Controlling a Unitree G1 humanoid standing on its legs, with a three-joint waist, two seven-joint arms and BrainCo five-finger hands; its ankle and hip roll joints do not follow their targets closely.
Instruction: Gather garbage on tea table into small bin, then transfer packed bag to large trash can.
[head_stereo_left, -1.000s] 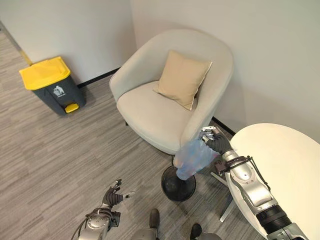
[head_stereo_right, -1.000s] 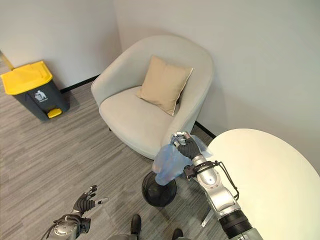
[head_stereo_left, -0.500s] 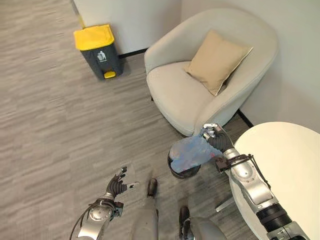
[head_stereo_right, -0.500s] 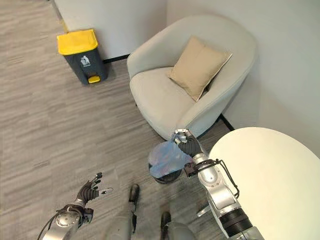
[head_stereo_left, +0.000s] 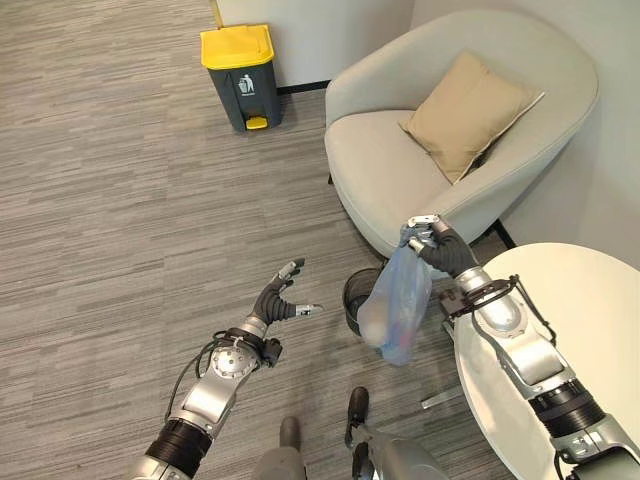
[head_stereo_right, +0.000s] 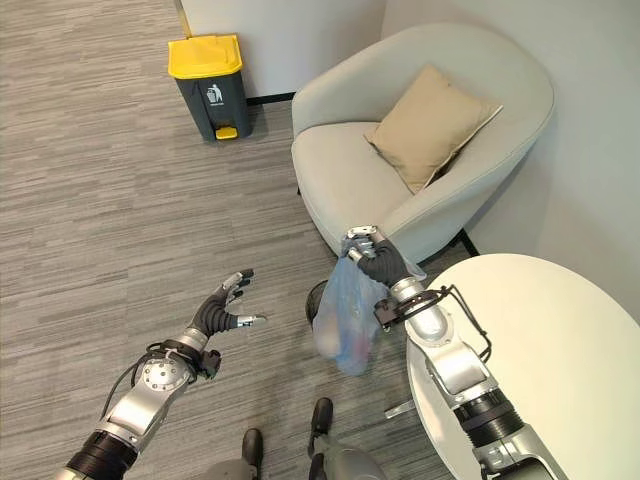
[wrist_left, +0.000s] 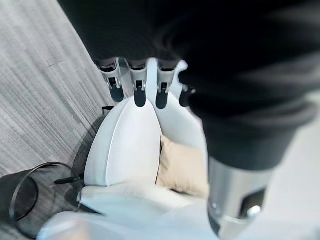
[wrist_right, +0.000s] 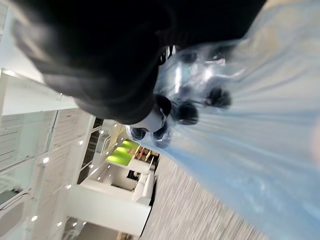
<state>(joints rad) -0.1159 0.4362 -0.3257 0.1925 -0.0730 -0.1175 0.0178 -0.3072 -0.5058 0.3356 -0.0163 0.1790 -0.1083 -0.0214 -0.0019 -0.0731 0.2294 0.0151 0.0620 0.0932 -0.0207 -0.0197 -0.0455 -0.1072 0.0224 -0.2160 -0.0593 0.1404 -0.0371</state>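
The right hand (head_stereo_left: 438, 250), a little right of the centre of the left eye view, has its fingers curled tight around the gathered neck of a pale blue plastic bag (head_stereo_left: 396, 305). The bag hangs free below the hand and is only partly filled; through the thin plastic some pale and pinkish things show at its bottom, but I cannot tell what they are. In the right wrist view the dark fingertips (wrist_right: 186, 113) press into the crumpled top of the bag.

Just to the left of the hanging bag, partly behind it, the small black bin (head_stereo_left: 356, 297) stands on the grey wood-pattern floor (head_stereo_left: 120, 200). The bag covers part of its mouth, and what it contains I cannot tell.

The large trash can (head_stereo_left: 243, 64), dark grey with a yellow lid which is closed, stands at the upper left of centre, against the wall and well apart from the bag. To its right there is a beige armchair (head_stereo_left: 420, 160) with a tan cushion (head_stereo_left: 468, 98) on the seat. The round white tea table (head_stereo_left: 585, 340) fills the lower right corner.

The left hand (head_stereo_left: 278, 300) is in the lower middle of the frame, above the floor, with fingers spread and straight and holding nothing.
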